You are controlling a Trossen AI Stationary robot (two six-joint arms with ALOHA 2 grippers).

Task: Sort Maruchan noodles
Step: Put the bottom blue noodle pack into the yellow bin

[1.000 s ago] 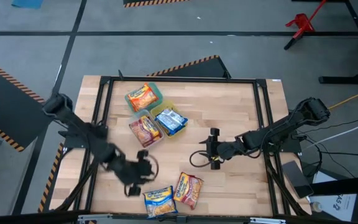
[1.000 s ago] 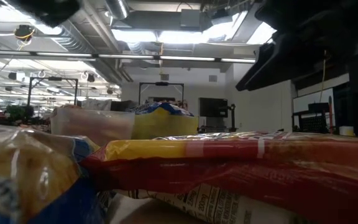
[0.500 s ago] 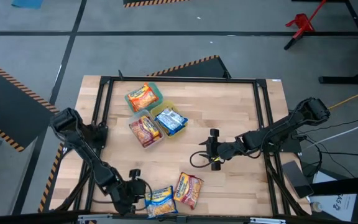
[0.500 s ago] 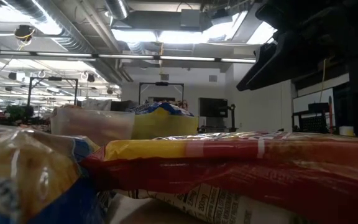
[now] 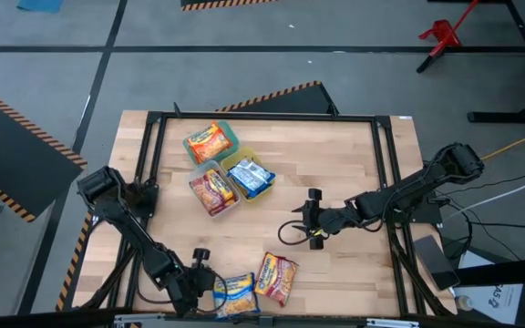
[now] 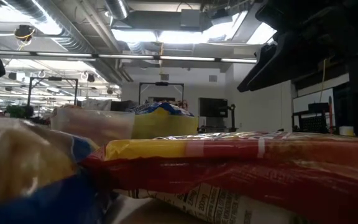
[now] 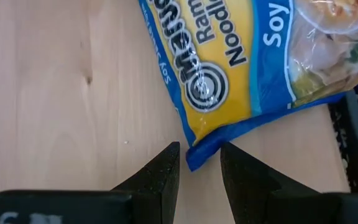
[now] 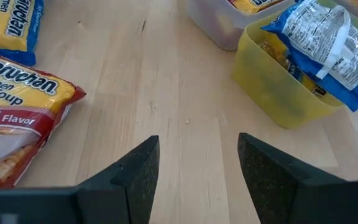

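My left gripper (image 7: 199,163) is down at the near edge of the table (image 5: 354,155), its two fingers (image 7: 160,171) parted only narrowly, with the corner of the blue-and-yellow packet (image 7: 260,59) poking into the gap between them. Whether the tips actually pinch the wrapper or merely flank it, I cannot tell. That packet lies flat on the wood, and just beside it is the red-brown packet (image 5: 277,277) (its label reads beef flavour in my right wrist view).

My right gripper (image 8: 197,165) waits near the middle of the table, fingers spread wide and holding nothing.

The other noodles sit towards the far left of the table: an orange packet (image 5: 209,142) on top of the green container (image 5: 232,138), another red-brown one (image 5: 211,189) in the clear container (image 5: 227,202), and a blue-and-white one (image 5: 250,177) crumpled into the yellow container (image 8: 278,93). These three containers stand close together, well apart from the two loose packets at the near edge.
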